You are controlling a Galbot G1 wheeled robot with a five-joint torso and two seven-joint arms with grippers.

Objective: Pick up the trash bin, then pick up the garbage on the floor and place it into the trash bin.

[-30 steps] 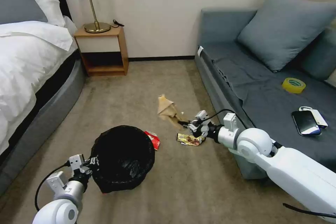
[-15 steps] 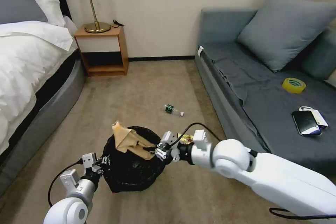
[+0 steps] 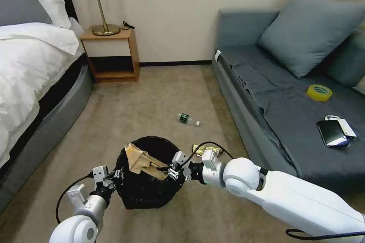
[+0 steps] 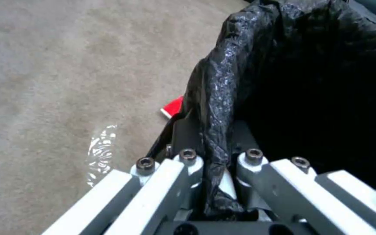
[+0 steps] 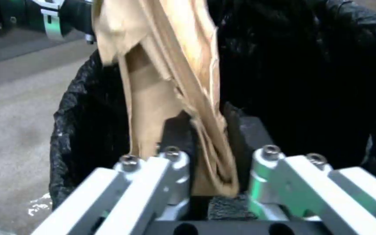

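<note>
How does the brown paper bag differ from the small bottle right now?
The brown paper bag is crumpled, held over the trash bin by the right pincer. The small bottle is rigid, clear with a green label, lying untouched on the carpet, and looks smaller. Both are garbage.

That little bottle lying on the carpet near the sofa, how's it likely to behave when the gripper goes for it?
The bottle lies on its side, so it may well roll if nudged, though carpet should slow it. It looks clear and small, so probably light. Its smooth round body could slip from the fingers unless squeezed across the middle.
</note>
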